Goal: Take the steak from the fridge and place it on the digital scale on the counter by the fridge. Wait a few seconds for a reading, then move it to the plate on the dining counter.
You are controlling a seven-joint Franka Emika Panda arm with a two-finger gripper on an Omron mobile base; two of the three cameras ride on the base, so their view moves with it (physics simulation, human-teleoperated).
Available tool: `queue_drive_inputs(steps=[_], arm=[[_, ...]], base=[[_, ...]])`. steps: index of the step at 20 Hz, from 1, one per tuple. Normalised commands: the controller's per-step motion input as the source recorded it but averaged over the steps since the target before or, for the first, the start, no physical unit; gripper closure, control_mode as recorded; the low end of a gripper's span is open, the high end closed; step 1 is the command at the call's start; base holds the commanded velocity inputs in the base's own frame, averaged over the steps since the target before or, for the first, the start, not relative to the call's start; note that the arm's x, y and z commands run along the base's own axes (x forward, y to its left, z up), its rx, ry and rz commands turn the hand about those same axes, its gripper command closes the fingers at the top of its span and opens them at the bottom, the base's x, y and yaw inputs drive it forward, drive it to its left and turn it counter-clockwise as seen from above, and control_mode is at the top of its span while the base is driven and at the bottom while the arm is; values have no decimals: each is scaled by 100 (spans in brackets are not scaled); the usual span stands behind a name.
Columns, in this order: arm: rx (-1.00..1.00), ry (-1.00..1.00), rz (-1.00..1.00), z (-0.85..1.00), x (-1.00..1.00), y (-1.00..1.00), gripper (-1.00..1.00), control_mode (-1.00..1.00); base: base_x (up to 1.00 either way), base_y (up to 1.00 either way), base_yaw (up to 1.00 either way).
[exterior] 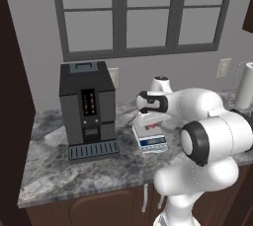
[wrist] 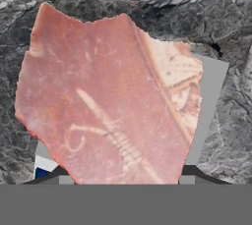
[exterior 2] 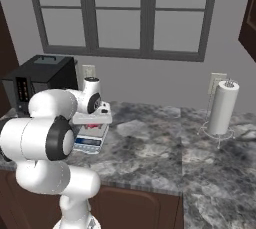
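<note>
Hovering over the digital scale [exterior: 151, 140] beside the coffee machine [exterior: 89, 109], gripper [wrist: 120, 182] pinching the steak [wrist: 110, 101]; fridge fetch done, weighing and plate transfer left.

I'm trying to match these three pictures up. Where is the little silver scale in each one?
Left base view: the digital scale sits on the counter, right of the coffee machine, partly behind the arm.
Right base view: lower left, under the gripper.
Hand view: grey corners peeking from under the steak.
Shared landmark: the steak.
</note>
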Motion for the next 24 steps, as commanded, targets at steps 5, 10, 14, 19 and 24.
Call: queue_drive_inputs(steps=[5,10,14,19,24], arm=[[0,0,2,2,-42,2,100,-100],[0,0,0,-1,4,4,100,-100],[0,0,0,0,4,3,100,-100],[0,0,0,0,12,4,-100,-100],[0,0,0,0,10,0,-100,-100]], base=[[0,0,0],[0,0,0],[0,0,0],[0,0,0],[0,0,0]])
